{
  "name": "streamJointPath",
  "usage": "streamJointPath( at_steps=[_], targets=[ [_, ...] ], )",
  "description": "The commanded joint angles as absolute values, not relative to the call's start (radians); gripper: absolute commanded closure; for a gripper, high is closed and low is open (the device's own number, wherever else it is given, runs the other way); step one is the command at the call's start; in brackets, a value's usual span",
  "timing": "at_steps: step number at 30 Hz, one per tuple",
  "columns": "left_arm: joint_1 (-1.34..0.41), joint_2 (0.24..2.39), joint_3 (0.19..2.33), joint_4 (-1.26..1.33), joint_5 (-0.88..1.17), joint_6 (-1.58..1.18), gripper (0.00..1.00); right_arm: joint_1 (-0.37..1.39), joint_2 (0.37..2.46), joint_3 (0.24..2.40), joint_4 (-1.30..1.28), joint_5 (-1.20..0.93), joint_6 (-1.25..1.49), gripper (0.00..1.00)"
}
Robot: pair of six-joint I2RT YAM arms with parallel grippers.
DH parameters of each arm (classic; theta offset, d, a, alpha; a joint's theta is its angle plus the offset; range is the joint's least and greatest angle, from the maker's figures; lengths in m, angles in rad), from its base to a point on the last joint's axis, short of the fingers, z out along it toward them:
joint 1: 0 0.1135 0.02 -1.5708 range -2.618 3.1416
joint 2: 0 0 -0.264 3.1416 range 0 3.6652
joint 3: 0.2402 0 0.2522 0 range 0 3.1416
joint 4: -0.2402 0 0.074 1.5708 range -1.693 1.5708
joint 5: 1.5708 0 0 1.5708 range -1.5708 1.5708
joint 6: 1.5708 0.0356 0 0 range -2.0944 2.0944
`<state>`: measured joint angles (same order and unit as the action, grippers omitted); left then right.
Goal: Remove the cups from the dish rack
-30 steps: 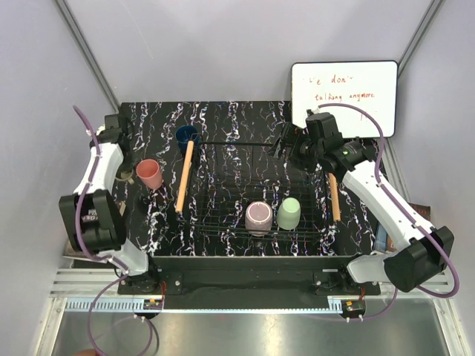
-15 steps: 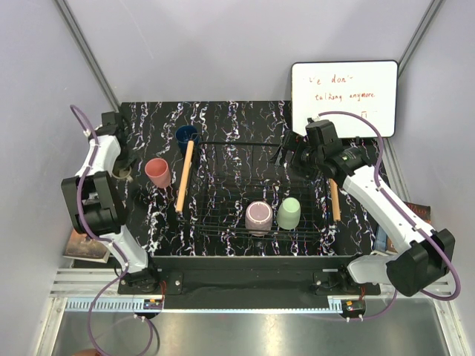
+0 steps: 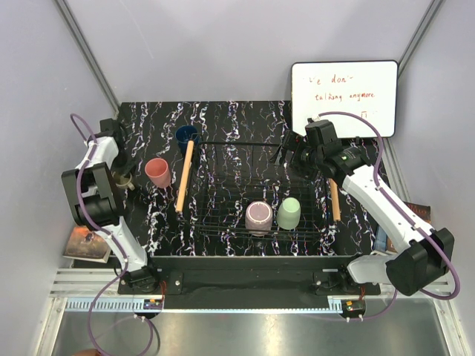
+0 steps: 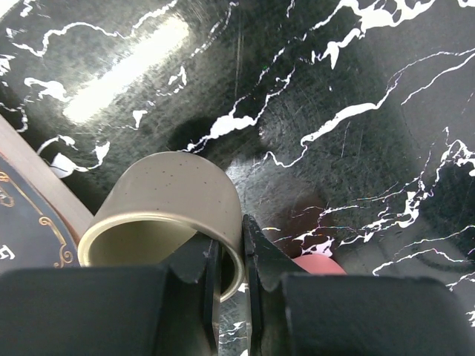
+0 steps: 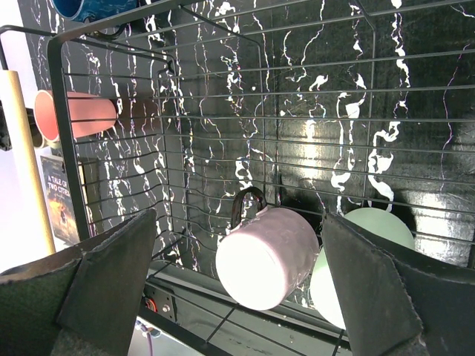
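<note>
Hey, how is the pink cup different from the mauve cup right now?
The pink cup stands on the table, left of the dish rack; the mauve cup sits inside the rack. The pink cup is mouth up, while the mauve cup appears base up. Both are small and plain, but only the mauve cup has a handle.

White arm links [image 3: 378,200], black joints; purple cables [image 3: 349,113]; matte black wedge-shaped jaws
</note>
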<state>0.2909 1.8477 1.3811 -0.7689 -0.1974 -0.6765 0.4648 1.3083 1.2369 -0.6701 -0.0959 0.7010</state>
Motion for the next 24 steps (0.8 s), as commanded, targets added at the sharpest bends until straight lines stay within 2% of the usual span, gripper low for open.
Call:
streamJointPath(
  at_steps=[1, 12, 14, 17, 24],
  targets=[
    [0.295, 1.868, 1.428, -0.776, -0.178, -0.687, 1.0, 0.474, 1.313, 1.241, -0.637, -0.087, 0.713, 0.0],
    [0.302, 1.911, 1.433, -0.808, -0.134, -0.696, 1.0, 0.472, 1.309, 1.227, -0.629, -0.083, 0.713, 0.0],
    [0.302, 1.917, 1.43, -0.811, -0.129, -0.696, 0.96, 0.474, 1.308, 1.224, -0.626, -0.086, 0.712, 0.0],
    [0.307, 1.925, 1.424, -0.813, -0.12, -0.696, 0.85, 0.474, 1.304, 1.221, -0.626, -0.086, 0.707, 0.0],
    [0.307, 1.914, 1.407, -0.813, -0.129, -0.686, 0.75, 0.474, 1.296, 1.218, -0.626, -0.087, 0.695, 0.0]
  ],
)
